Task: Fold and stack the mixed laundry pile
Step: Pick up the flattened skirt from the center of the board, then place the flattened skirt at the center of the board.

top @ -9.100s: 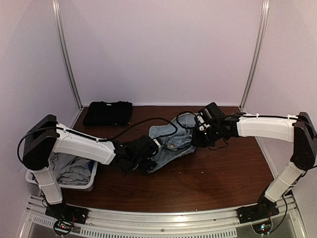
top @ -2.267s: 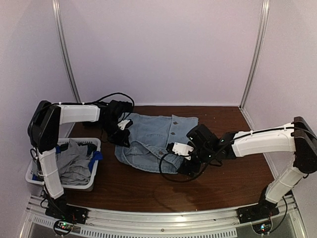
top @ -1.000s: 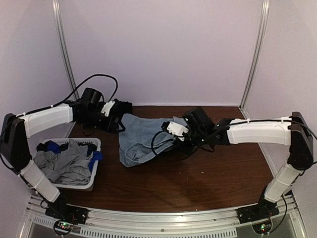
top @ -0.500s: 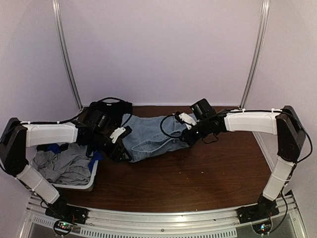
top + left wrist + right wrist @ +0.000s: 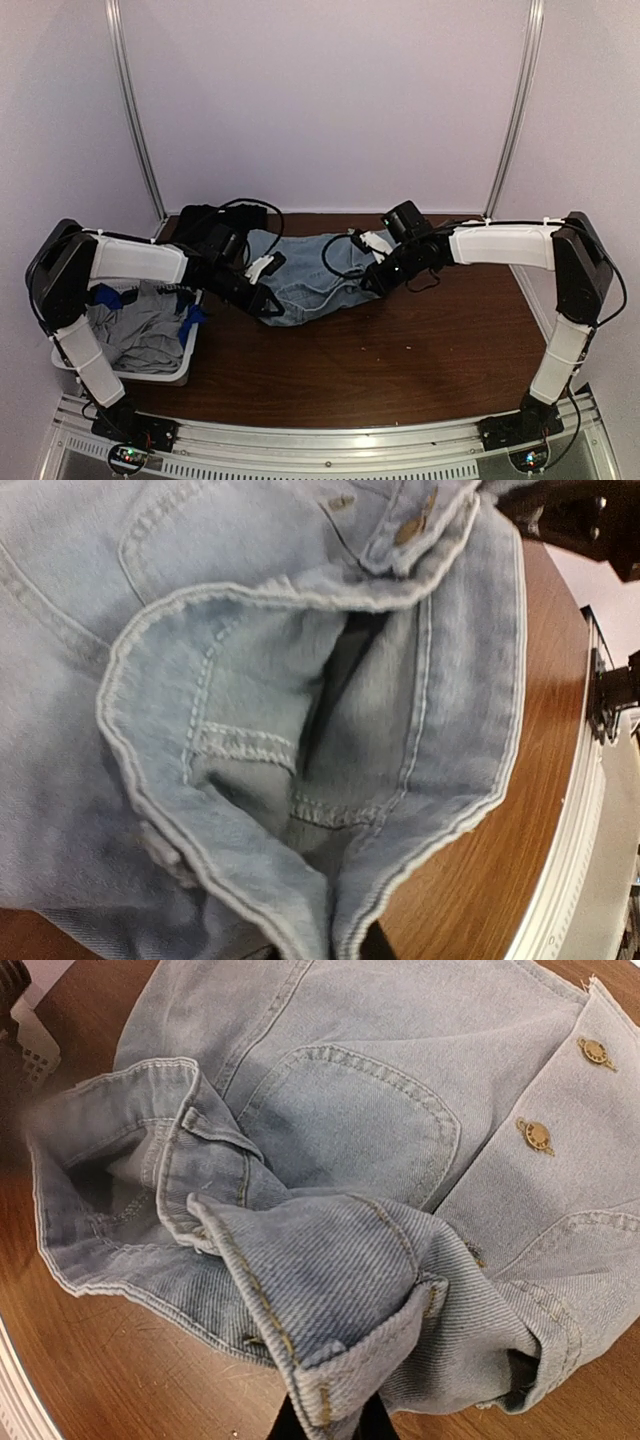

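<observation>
Denim [image 5: 305,280], likely limp and best taken by its thick hems, lay beside the basket [image 5: 150,378]; right claw [image 5: 375,280] pinched it, left claw [image 5: 265,298] unclear.

The light-blue denim buttoned garment [image 5: 350,1140] is coarse, matt twill cloth with dull metal buttons [image 5: 535,1135]. The dark-brown wooden worktop [image 5: 420,340] beneath it looks smooth and glossy.

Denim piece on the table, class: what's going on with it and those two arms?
Both arms are working on the light-blue denim garment, which lies bunched on the brown table. The right claw is shut on a folded edge of it. The left claw is at the opposite hem; whether it grips is unclear. Grey and blue clothes sit in the white basket, and a black garment lies at the back.
</observation>
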### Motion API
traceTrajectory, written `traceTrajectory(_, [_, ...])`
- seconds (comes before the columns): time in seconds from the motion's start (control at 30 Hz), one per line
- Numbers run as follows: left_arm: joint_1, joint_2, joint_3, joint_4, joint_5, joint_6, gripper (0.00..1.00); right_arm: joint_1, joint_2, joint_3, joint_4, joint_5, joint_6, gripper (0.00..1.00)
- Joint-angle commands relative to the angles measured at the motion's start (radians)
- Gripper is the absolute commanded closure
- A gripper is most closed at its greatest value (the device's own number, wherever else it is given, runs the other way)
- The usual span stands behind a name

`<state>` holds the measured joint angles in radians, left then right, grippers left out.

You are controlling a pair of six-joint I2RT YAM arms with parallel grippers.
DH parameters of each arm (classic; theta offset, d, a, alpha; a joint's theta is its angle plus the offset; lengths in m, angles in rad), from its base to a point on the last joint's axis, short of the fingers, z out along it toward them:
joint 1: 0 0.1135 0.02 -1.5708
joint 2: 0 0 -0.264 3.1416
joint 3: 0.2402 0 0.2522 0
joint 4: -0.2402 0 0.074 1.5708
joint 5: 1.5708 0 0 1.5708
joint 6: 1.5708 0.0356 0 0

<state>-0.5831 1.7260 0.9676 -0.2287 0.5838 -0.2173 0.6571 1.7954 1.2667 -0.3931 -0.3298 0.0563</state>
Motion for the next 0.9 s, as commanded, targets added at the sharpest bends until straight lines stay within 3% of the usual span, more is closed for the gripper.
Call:
traceTrajectory(0.0, [0.011,-0.060,0.106,0.070,-0.033,0.002,1.00,-0.054,-0.053,0.058,-0.051,0.008,0.015,1.00])
traceTrajectory(0.1, [0.014,-0.122,0.236,0.013,-0.156,0.060,1.00,-0.138,-0.106,0.158,-0.131,0.025,0.025,1.00])
traceTrajectory(0.3, [0.006,-0.094,0.715,-0.144,-0.318,0.205,1.00,-0.217,-0.198,0.516,-0.255,0.064,-0.034,1.00])
traceTrajectory(0.5, [-0.032,-0.066,1.096,-0.264,-0.329,0.335,1.00,-0.209,-0.245,0.811,-0.373,0.097,-0.077,1.00])
traceTrajectory(0.73, [-0.076,-0.130,1.129,-0.318,-0.292,0.318,1.00,-0.181,-0.324,0.872,-0.486,0.121,-0.066,1.00])
traceTrajectory(0.87, [-0.077,-0.100,1.108,-0.350,-0.355,0.297,1.00,-0.183,-0.308,0.826,-0.502,0.190,-0.085,1.00])
